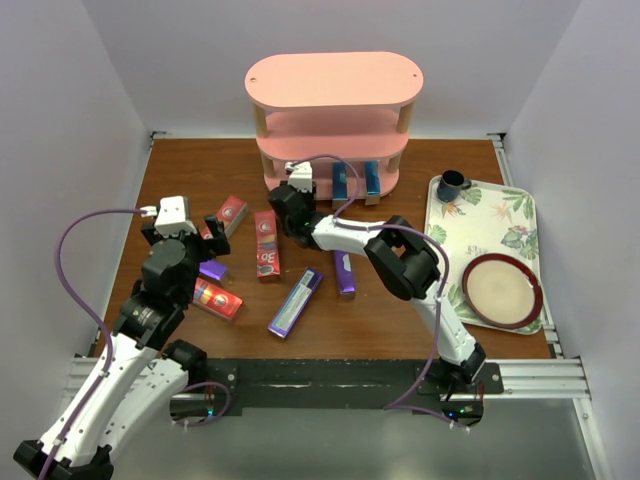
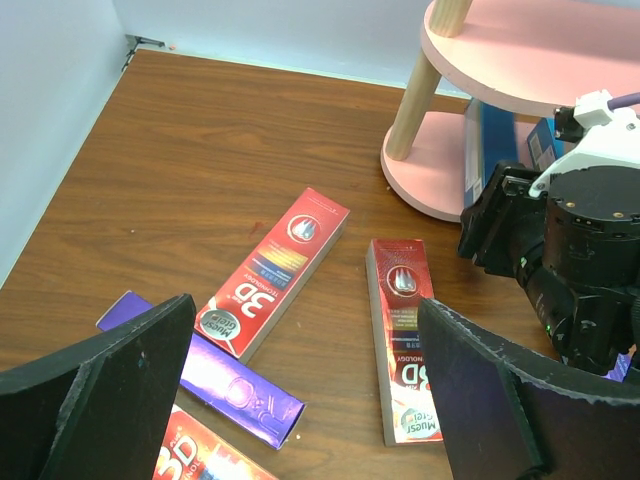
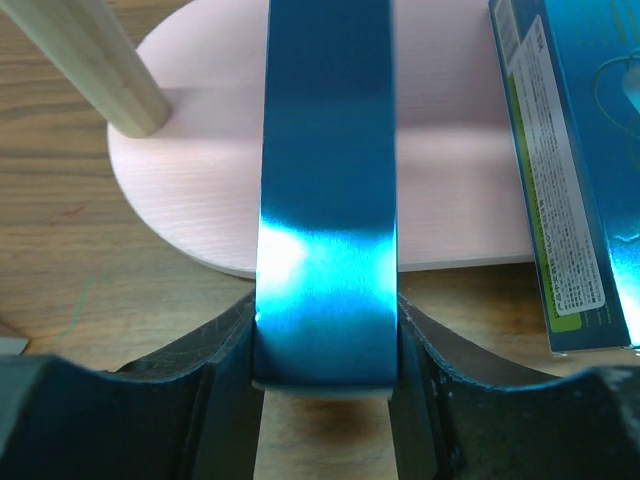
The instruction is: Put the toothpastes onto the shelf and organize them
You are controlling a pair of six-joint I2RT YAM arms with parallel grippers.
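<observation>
Right jaws release shiny blue toothpaste carton (image 3: pixel 328 200) over pink oval shelf board (image 3: pixel 450 200); left jaws wide, empty. Likely light, slick, crushable: grip sides gently.

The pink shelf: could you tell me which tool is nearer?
Right. Its tool is at the shelf's bottom board, releasing a blue carton; the left tool hangs over red cartons.

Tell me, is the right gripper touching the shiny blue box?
Touching. The right wrist view shows the right gripper opening to release the blue toothpaste box, its fingers still at both sides. The box's far end lies over the shelf.
</observation>
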